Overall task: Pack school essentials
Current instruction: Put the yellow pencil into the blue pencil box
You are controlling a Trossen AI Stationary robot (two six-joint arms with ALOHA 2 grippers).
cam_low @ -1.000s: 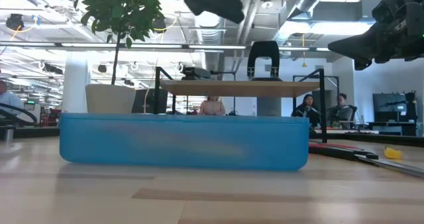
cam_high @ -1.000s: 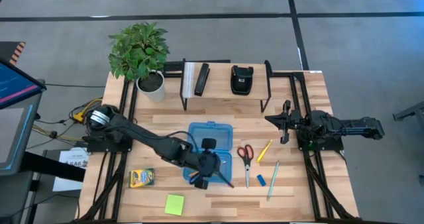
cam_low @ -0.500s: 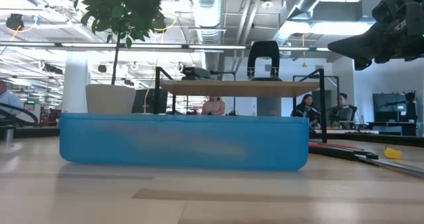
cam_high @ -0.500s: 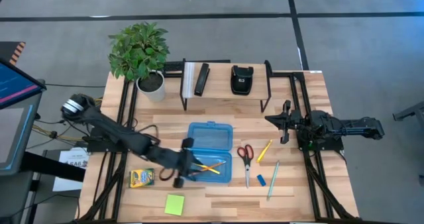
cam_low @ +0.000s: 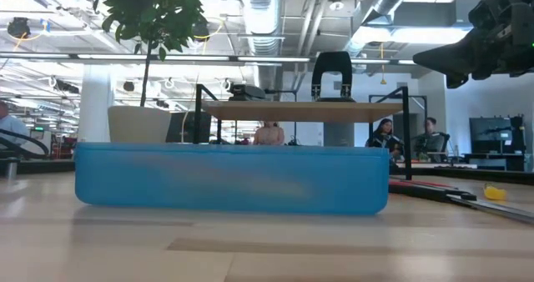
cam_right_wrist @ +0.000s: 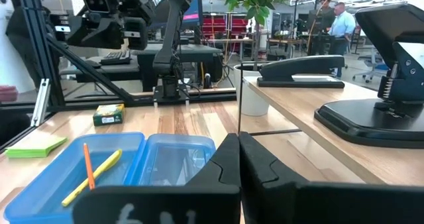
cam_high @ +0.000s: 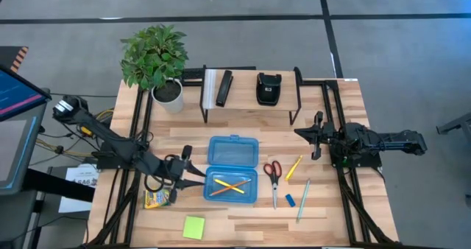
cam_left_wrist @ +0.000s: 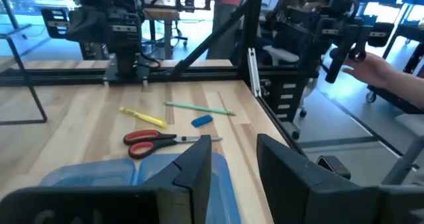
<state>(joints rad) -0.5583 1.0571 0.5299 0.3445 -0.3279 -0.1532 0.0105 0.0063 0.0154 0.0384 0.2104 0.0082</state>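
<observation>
The blue hinged case (cam_high: 233, 168) lies open on the table, and an orange and a yellow pencil (cam_high: 228, 186) lie crossed in its near half. Red-handled scissors (cam_high: 273, 174), a yellow pencil (cam_high: 294, 167), the light-blue pen (cam_high: 302, 199) and the blue eraser (cam_high: 290, 200) lie right of the case. The crayon box (cam_high: 157, 198) and the lime sticky pad (cam_high: 194, 227) lie to its left and near left. My left gripper (cam_high: 193, 178) (cam_left_wrist: 233, 148) is open, just left of the case and above the crayon box. My right gripper (cam_high: 300, 133) (cam_right_wrist: 238, 159) is shut and waits at the table's right.
A low shelf (cam_high: 250, 94) at the far side carries a black stapler bar (cam_high: 224, 88) and a black hole punch. A potted plant (cam_high: 156, 61) stands at the far left. Black rails (cam_high: 140, 131) run along both table sides. A person's hand (cam_left_wrist: 391, 78) shows beyond the table.
My left gripper has drawn back from above the case's near half toward the table's left edge, ending beside the case over the crayon box. With it gone, the two crossed pencils show lying in the case.
</observation>
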